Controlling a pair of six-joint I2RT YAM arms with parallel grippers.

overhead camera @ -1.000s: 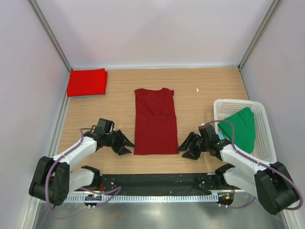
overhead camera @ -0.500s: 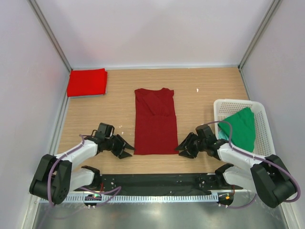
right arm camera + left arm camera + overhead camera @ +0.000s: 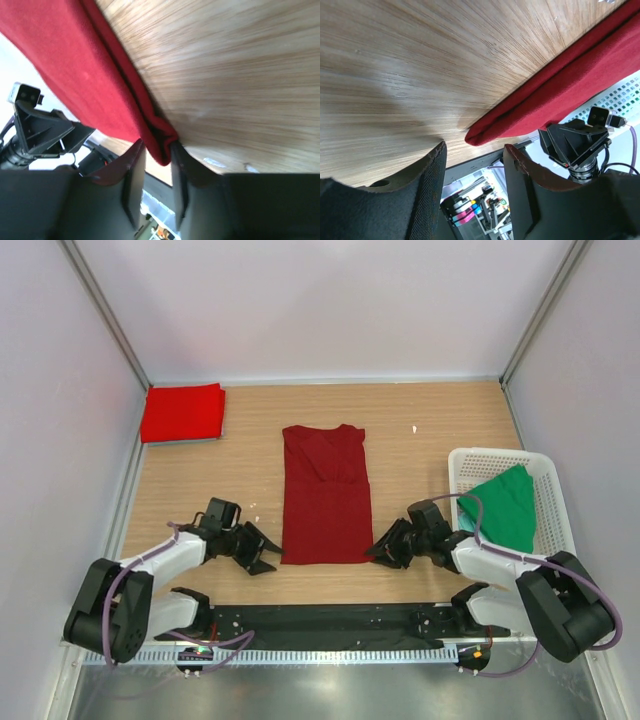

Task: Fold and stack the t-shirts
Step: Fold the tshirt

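**Tools at the near hem corners, right one now on cloth**

Changes vs 1 s ago:
- Both arms have barely moved along the table [image 3: 440,455].
- left tool [image 3: 262,552] now sits just beside the near left corner of the dark maroon t-shirt [image 3: 325,505].
- right tool [image 3: 383,548] has gone from wide apart to narrow, and is now at the near right corner.
- The shirt itself has not shifted.

Tool state:
- Left wrist view: fingers [image 3: 427,190] part open. The folded hem corner lies just ahead of the gap and touches neither finger.
- Right wrist view: jaws are nearly together with the hem corner in the slot between them.

Layout:
- Maroon shirt lies flat at table centre as a long narrow panel, collar towards the back and hem parallel to the near edge.
- bright red t-shirt [image 3: 182,412] is folded in the back left corner, well apart.
- green t-shirt [image 3: 508,505] is draped in the white basket [image 3: 556,540] against the right wall.

Room:
- A bare strip of wood runs between the hem and the black base strip [image 3: 320,620].
- There is open table left of the shirt and behind the collar.
- The right side is tighter, with the basket rim near the right arm.
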